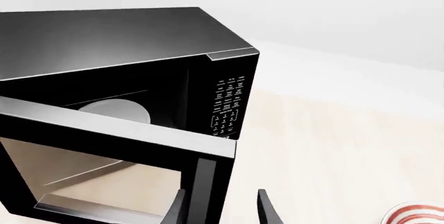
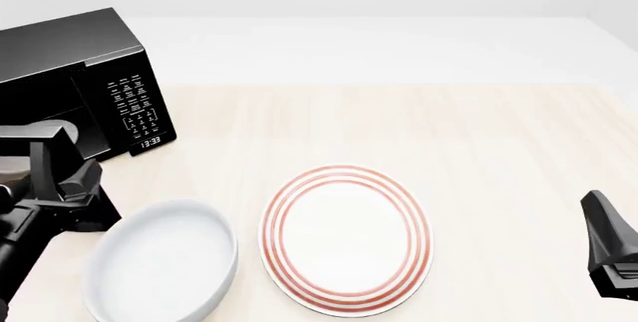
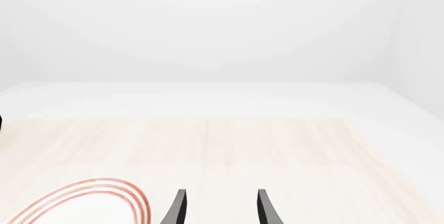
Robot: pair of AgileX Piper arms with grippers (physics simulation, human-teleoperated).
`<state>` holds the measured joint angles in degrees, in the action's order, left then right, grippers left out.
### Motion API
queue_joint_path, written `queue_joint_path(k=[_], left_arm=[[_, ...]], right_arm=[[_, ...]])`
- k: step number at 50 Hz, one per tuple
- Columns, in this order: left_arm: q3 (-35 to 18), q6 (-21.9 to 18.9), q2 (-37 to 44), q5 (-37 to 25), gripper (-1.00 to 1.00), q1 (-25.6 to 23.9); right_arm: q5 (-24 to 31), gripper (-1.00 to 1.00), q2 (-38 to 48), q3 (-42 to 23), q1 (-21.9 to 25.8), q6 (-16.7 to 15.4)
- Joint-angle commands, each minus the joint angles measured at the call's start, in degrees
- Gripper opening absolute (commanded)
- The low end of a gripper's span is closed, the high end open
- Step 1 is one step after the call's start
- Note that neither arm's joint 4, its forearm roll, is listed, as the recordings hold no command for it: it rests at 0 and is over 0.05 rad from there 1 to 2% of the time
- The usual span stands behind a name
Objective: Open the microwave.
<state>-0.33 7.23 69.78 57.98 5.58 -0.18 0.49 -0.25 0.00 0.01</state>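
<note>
The black microwave (image 1: 125,37) stands at the table's far left (image 2: 60,60), its keypad (image 1: 227,104) facing the plate side. Its glass-windowed door (image 1: 104,151) is swung partly open, and the pale turntable (image 1: 114,110) shows inside. My left gripper (image 1: 220,198) is open at the door's free edge, which lies between the two fingers without being clamped. In the front view the left gripper (image 2: 55,154) sits low in front of the microwave and hides most of the door. My right gripper (image 3: 220,206) is open and holds nothing, low at the right edge of the table (image 2: 598,210).
A white bowl (image 2: 164,262) sits near the front left, just right of the left arm. A red-ringed plate (image 2: 347,238) lies at the centre front, also seen in both wrist views (image 1: 416,213) (image 3: 83,203). The pale wood tabletop (image 2: 449,128) ends at a white wall.
</note>
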Motion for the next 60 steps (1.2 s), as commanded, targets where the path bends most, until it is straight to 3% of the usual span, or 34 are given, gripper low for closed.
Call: queue_joint_path(k=[1, 13, 31, 32, 42, 52, 60], left_arm=[[0.3, 0.6, -2.6, -0.3, 1.00, 1.3], [0.3, 0.0, -7.4, -4.5, 1.00, 0.9], [0.0, -2.6, -33.7, -29.7, 1.00, 3.5], [-0.7, -2.9, -37.0, -33.3, 1.00, 3.8], [-4.3, -4.5, -49.7, -48.1, 1.00, 4.5], [-8.0, -5.2, -58.2, -58.3, 1.00, 5.0], [-10.2, -5.8, -60.5, -61.6, 1.00, 4.9]], right_arm=[[0.0, 1.00, 0.0, 0.0, 0.0, 0.0], [0.0, 1.00, 0.0, 0.0, 0.0, 0.0], [0.0, 1.00, 0.0, 0.0, 0.0, 0.0], [0.0, 1.00, 0.0, 0.0, 0.0, 0.0], [0.0, 1.00, 0.0, 0.0, 0.0, 0.0], [0.0, 1.00, 0.0, 0.0, 0.0, 0.0], [0.0, 1.00, 0.0, 0.0, 0.0, 0.0]])
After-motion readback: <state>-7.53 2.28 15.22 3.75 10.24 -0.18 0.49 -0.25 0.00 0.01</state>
